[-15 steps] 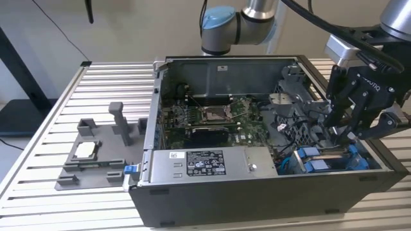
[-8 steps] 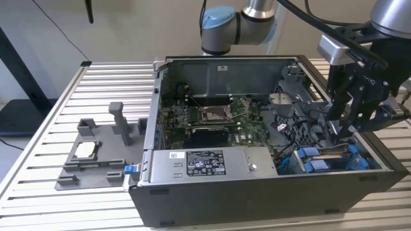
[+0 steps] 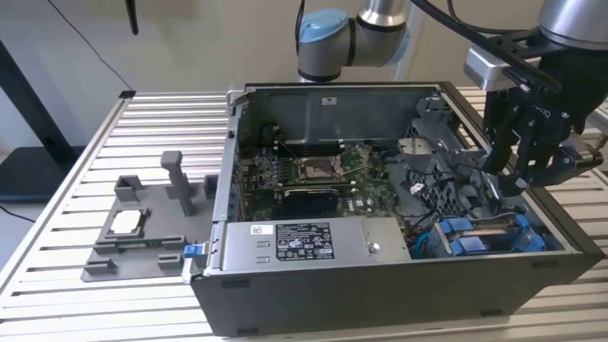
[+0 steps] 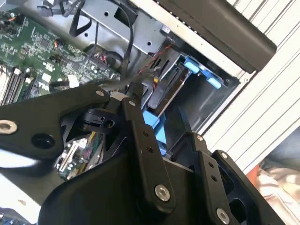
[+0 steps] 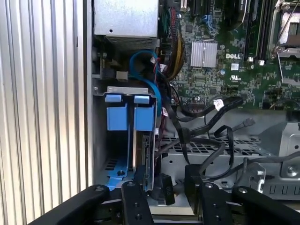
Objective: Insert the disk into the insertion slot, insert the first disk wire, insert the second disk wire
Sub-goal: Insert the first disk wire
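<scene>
Gripper (image 3: 517, 187), exterior view: black two-finger tool on the arm, hanging above the open computer case's right-hand rim, beyond the insertion slot (image 3: 458, 229). The disk (image 3: 494, 229) sits within the slot, between its blue rails. Power supply (image 3: 295, 242) lies beside the slot, toward the exterior view's left, with the motherboard (image 3: 323, 171) beyond it. Second wrist view: gripper (image 4: 159, 112) with fingers (image 4: 133, 108) parted and the disk's blue carrier (image 4: 154, 129) showing through the gap. A black wire (image 4: 117, 84) passes close by one fingertip. First wrist view: the slot's grey rim (image 5: 124, 89) runs against the case wall, with the disk (image 5: 143, 154) edge-on inside it and blue tabs at the slot's far end. The gripper (image 5: 164, 180) stands with fingers apart at the slot's near end. A small black plug (image 5: 164, 187) lies in the gap and touches neither finger so far as I can see, so nothing appears to be gripped. Loose wires (image 5: 206, 140) and a blue wire (image 5: 145, 70) crowd the slot's motherboard side. Judgement: the disk looks home, so the work stands at the wires. To do this well, from where I stand: take the plug squarely by its body, not by its cable; line it up with the disk's end before pressing; push straight along the slot; keep stray wires out from under the fingers, since a snag would likely tilt the plug.
</scene>
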`<state>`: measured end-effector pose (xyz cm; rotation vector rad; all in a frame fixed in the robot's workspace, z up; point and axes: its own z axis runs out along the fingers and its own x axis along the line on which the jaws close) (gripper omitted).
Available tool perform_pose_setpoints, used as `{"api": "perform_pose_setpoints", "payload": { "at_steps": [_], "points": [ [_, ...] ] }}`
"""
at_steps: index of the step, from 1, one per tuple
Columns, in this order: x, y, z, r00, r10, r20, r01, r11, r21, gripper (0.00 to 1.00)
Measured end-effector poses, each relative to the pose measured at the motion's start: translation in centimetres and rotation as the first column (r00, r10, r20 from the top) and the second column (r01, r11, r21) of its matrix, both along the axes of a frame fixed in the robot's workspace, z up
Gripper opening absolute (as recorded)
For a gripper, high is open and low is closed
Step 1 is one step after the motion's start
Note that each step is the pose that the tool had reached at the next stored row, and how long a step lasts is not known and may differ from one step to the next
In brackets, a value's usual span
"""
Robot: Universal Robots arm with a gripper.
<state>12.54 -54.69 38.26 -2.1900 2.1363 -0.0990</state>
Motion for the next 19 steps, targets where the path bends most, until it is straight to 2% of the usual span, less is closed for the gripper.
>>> {"api": "perform_pose_setpoints", "payload": {
  "at_steps": [1, 2, 4, 5, 6, 9, 13, 14, 19],
  "points": [
    [0.0, 0.13, -0.02, 1.0, 0.0, 0.0099, 0.0, 0.9999, -0.0103, 0.47],
    [0.0, 0.2, -0.02, 0.9999, 0.0, 0.0161, 0.0, 0.9998, -0.0213, 0.47],
    [0.01, 0.24, -0.01, 0.9998, 0.003, 0.0197, -0.002, 0.9992, -0.0405, 0.47],
    [0.01, 0.24, -0.02, 0.9998, 0.005, 0.0197, -0.004, 0.9989, -0.047, 0.47],
    [0.0, 0.23, -0.02, 0.9998, 0.008, 0.0201, -0.007, 0.9987, -0.0504, 0.47],
    [-0.01, 0.24, -0.02, 0.9993, 0.026, 0.0257, -0.024, 0.9983, -0.0524, 0.47],
    [-0.01, 0.32, -0.01, 0.9978, 0.051, 0.0418, -0.048, 0.9974, -0.0531, 0.47],
    [-0.01, 0.32, -0.01, 0.9977, 0.051, 0.0433, -0.049, 0.9974, -0.0531, 0.47],
    [-0.01, 0.32, -0.02, 0.9977, 0.052, 0.0436, -0.049, 0.9974, -0.0533, 0.47]
  ]
}}
